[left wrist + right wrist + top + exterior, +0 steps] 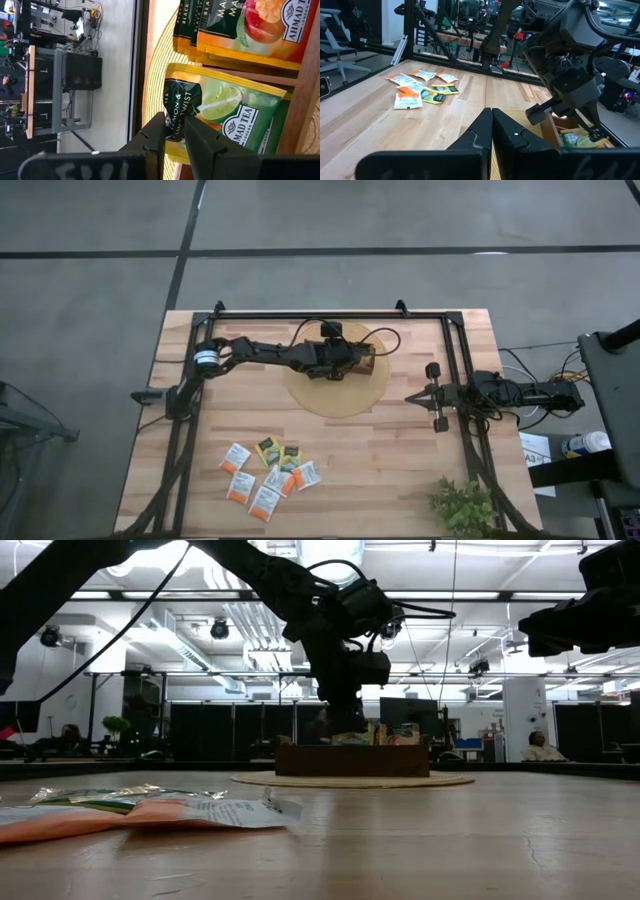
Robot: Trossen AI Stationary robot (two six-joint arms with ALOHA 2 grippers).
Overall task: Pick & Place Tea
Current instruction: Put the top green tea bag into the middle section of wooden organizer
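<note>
My left gripper stands with its fingers a narrow gap apart around the edge of a yellow-green lime packet. I cannot tell from the left wrist view whether the pads press the paper or have just let go.

The packet lies over the wooden tray, beside a compartment already filled with orange mango packets. The tray rests on a round woven mat mid-counter.

To finish this placement well, I open fully, confirm the packet sits inside its own compartment wall, then lift straight up so the fingers do not drag it out.

The remaining loose packets lie clustered near the counter's front edge. My right gripper waits at the right side, fingers closed on nothing.
</note>
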